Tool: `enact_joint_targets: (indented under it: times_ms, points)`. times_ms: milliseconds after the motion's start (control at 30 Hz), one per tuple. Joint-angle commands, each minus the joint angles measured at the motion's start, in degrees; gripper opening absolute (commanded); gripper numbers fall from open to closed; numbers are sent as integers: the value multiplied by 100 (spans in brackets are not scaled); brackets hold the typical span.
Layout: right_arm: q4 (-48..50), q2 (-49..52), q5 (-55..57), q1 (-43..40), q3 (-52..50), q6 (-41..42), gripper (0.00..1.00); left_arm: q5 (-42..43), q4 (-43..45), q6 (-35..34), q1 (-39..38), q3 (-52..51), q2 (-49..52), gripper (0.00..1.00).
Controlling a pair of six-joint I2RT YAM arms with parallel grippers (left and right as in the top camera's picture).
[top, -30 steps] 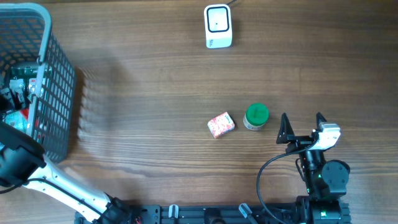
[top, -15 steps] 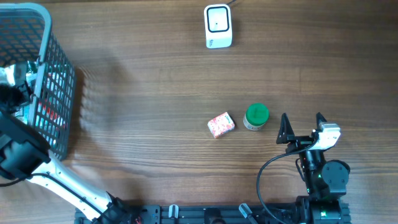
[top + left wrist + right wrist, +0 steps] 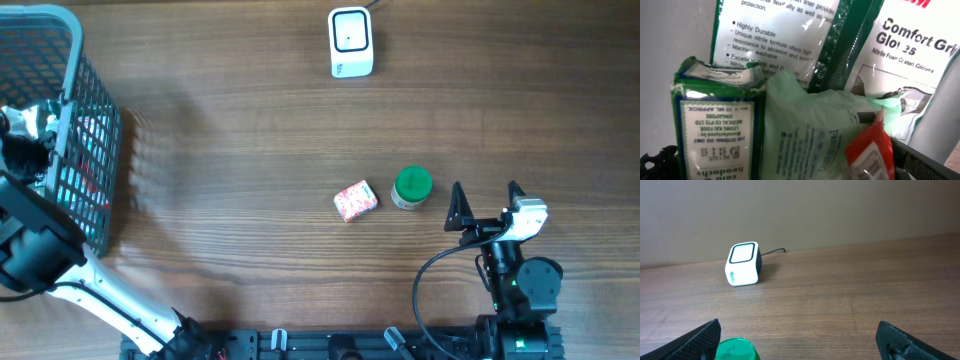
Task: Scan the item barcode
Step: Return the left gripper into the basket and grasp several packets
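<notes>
Left pincer [image 3: 24,140] spread over basket [image 3: 95,150]

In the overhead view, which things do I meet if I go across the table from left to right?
Wire basket → small pink box → green-lidded jar → right hand. I leave out the scanner: it stands farther back, over the same span as the pink box.
</notes>
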Motion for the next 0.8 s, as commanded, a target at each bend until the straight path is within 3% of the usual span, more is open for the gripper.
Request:
enact_joint_targets:
  times_ms: [0, 133, 233, 767]
  points:
    - [15, -9, 57, -28, -7, 105, 100, -247, 177, -31, 11, -483, 17, 100]
    - [15, -9, 57, -28, -7, 105, 100, -319, 393, -31, 11, -590, 15, 100]
    - [15, -9, 57, -28, -7, 105, 100, -874, 533, -33, -7, -577, 0, 100]
    - [15, -9, 57, -28, -7, 107, 100, -1130, 713, -31, -138, -487, -511, 100]
